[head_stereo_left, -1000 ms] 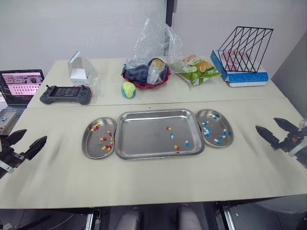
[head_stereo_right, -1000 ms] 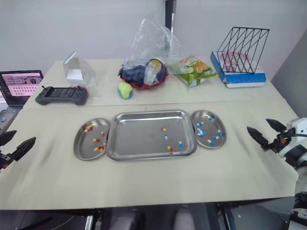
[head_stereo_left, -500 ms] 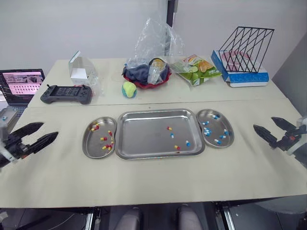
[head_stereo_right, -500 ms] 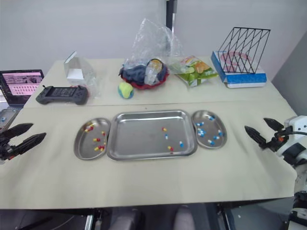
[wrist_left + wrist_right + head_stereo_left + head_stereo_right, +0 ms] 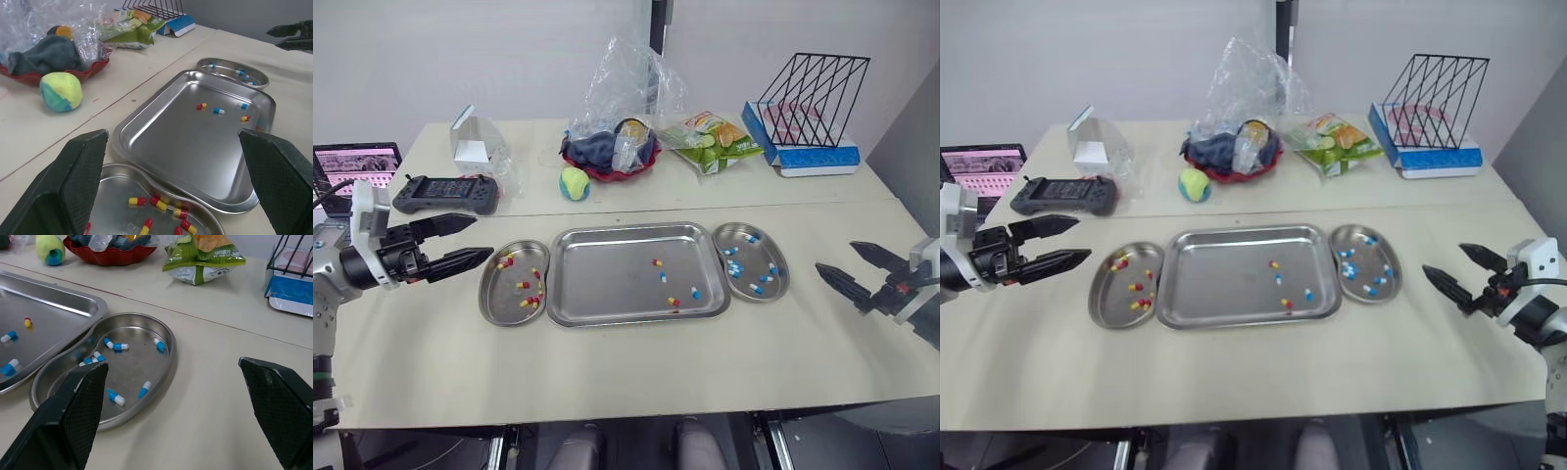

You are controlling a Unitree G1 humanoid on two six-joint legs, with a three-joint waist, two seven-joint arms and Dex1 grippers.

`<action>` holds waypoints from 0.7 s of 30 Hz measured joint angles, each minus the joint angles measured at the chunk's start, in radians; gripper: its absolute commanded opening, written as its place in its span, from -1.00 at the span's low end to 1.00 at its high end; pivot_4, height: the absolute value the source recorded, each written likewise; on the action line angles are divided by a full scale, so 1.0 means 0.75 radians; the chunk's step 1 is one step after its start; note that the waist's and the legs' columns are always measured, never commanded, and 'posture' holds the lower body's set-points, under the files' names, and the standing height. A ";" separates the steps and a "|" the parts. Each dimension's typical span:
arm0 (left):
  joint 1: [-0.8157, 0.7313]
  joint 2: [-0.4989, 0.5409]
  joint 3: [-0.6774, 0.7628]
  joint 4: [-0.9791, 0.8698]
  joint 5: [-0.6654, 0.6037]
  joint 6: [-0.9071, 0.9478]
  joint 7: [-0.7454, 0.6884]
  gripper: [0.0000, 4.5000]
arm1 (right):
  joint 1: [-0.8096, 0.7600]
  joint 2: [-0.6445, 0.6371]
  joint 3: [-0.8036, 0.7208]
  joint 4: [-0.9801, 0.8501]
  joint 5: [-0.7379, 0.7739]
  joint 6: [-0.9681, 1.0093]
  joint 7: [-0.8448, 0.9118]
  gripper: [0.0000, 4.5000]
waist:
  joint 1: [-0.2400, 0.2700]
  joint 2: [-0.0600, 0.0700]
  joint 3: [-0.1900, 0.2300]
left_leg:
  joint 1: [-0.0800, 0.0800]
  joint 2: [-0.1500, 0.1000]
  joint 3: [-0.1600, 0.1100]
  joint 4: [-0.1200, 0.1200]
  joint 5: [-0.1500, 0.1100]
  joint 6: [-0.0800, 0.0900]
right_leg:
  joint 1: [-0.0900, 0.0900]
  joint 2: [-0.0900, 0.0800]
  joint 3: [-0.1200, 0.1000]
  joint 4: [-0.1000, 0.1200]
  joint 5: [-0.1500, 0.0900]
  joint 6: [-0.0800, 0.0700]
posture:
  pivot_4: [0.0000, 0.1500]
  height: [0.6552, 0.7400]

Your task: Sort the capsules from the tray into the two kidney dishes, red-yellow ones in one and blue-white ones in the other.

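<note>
- Left gripper point(image 5: 483, 235) is held open and empty, just beside the left kidney dish point(image 5: 487, 294), which holds red-yellow ones.
- Four loose capsules point(image 5: 664, 277) are noted in the tray point(image 5: 607, 257), all right of centre: two red-yellow, two blue-white; small, glossy, lying at mixed angles.
- Right kidney dish point(image 5: 786, 279) holds blue-white ones.
- Right gripper point(image 5: 835, 257) is spread and empty, and is judged the nearer arm.
</note>
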 measured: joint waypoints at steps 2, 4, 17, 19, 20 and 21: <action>-0.078 -0.013 -0.068 0.002 0.008 0.008 -0.015 0.99 | 0.050 0.001 -0.018 -0.044 0.013 0.030 -0.015 1.00 | 0.012 0.000 0.000 | -0.001 0.000 0.000 0.001 0.000 0.000 | 0.000 0.000 -0.001 0.000 0.000 0.000 | 1.00 1.00; -0.222 -0.053 -0.175 -0.011 0.023 0.029 -0.031 0.99 | 0.115 0.014 -0.031 -0.153 0.044 0.075 -0.021 1.00 | 0.036 0.000 0.000 | -0.004 -0.001 0.003 0.004 0.000 0.000 | 0.000 0.000 -0.003 -0.001 0.001 0.000 | 1.00 1.00; -0.530 -0.215 -0.465 0.070 0.125 0.050 -0.165 0.99 | 0.405 0.043 -0.125 -0.693 0.227 0.296 -0.086 1.00 | 0.032 -0.001 0.001 | -0.003 -0.001 0.009 0.004 0.000 0.000 | 0.001 0.001 -0.001 0.000 0.002 0.001 | 1.00 1.00; -0.543 -0.227 -0.478 0.077 0.133 0.047 -0.192 0.99 | 0.427 0.048 -0.132 -0.744 0.255 0.329 -0.106 1.00 | 0.033 -0.001 0.001 | -0.003 -0.001 0.009 0.004 0.000 0.000 | 0.001 0.000 -0.002 0.000 0.002 0.001 | 1.00 1.00; -0.543 -0.230 -0.484 0.080 0.136 0.047 -0.203 0.99 | 0.434 0.050 -0.133 -0.762 0.266 0.341 -0.112 1.00 | 0.034 -0.001 0.001 | -0.003 -0.001 0.009 0.004 0.000 0.000 | 0.001 0.000 -0.002 0.000 0.002 0.001 | 1.00 1.00; -0.544 -0.233 -0.493 0.084 0.143 0.046 -0.213 0.99 | 0.442 0.051 -0.134 -0.781 0.275 0.350 -0.118 1.00 | 0.034 -0.001 0.001 | -0.003 -0.001 0.009 0.004 0.000 0.000 | 0.001 0.000 -0.001 0.000 0.002 0.001 | 1.00 1.00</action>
